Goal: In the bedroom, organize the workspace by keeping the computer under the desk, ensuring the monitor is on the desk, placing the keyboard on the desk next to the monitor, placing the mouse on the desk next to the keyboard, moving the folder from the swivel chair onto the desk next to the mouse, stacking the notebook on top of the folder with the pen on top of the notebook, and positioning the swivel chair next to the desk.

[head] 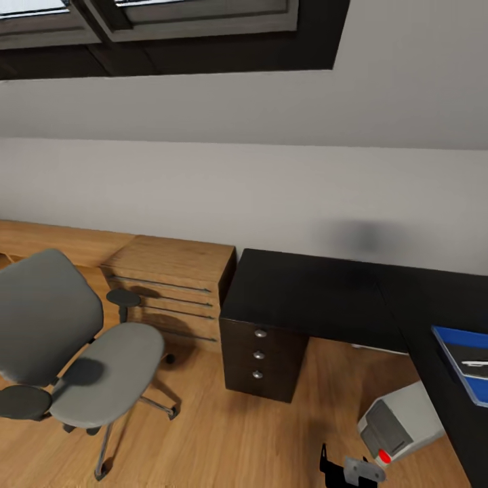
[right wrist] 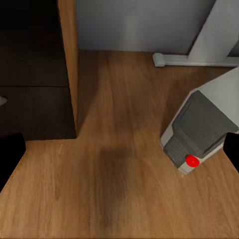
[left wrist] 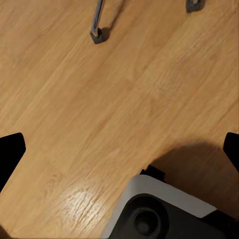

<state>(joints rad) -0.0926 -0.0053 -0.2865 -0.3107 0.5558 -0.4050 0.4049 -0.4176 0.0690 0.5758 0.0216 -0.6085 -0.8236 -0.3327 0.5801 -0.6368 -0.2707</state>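
Sloped grey ceiling with dark-framed skylights (head: 169, 27) closes the bedroom above you, and light wood floor (head: 224, 440) runs below. Your glossy black surface (head: 318, 298), the desk, bends in an L, one wing along the wall and the other coming toward you at the right edge of the head view. Its black drawer unit (head: 261, 356) with three silver knobs stands under the wall-side end. Just beside that end sits a light-wood low cabinet (head: 173, 285).

On the right wing you have the blue folder (head: 468, 362), cut off by the frame edge, with the dark notebook (head: 471, 359) lying on it and the thin pale pen (head: 474, 364) on top of the notebook. The grey computer (head: 403, 420) with its red light stands on the floor close to the desk's inner corner, partly under the edge of the right wing; your right wrist view shows it (right wrist: 206, 132) near the white pedestal leg (right wrist: 211, 35).

The swivel chair (head: 81, 359) stands well apart from the desk, on the far side of the cabinet, its seat bare. Your left wrist view looks down at floor and a chair castor (left wrist: 98, 35).

Your right jaws (head: 349, 471) show at the bottom of the head view; you cannot tell their spread. The left jaws' state you cannot tell either.
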